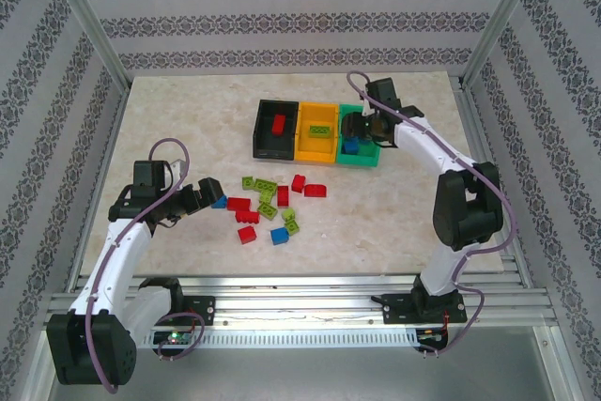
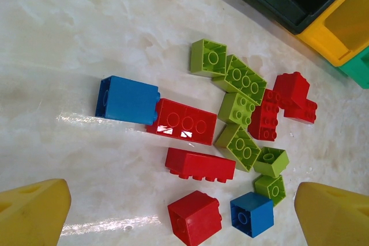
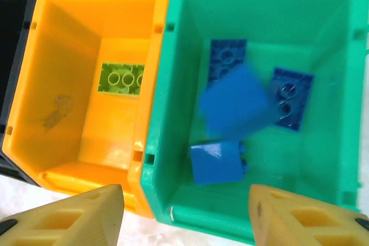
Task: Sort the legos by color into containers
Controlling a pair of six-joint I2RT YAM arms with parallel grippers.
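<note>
the right gripper (image 3: 184, 223) hangs over the teal bin (image 3: 173, 84) with its jaws released and spread, and nothing sits between its yellow fingers (image 3: 75, 217). ahead of the jaws, inside that bin, a blurred blue lego (image 3: 236, 105) is free of both fingers. three more blue legos lie around it: a far blue lego (image 3: 228, 56) beyond it, a side blue lego (image 3: 293, 97) toward the right finger's side, and a near blue lego (image 3: 218, 162) closest to the jaws. past the left finger, the orange bin (image 3: 57, 56) holds a single lime lego (image 3: 121, 79). further that way the black bin (image 1: 261, 138) holds a red lego (image 1: 279, 124).

the left gripper (image 2: 183, 211) is released too, jaws wide, over the table (image 2: 57, 38). in the gap between its fingers lie a red cube lego (image 2: 195, 218) and a small blue lego (image 2: 252, 214), side by side and clear of either finger. ahead of the jaws the loose pile spreads out in red and lime, with a larger blue lego (image 2: 127, 101) touching a long red lego (image 2: 184, 121).
</note>
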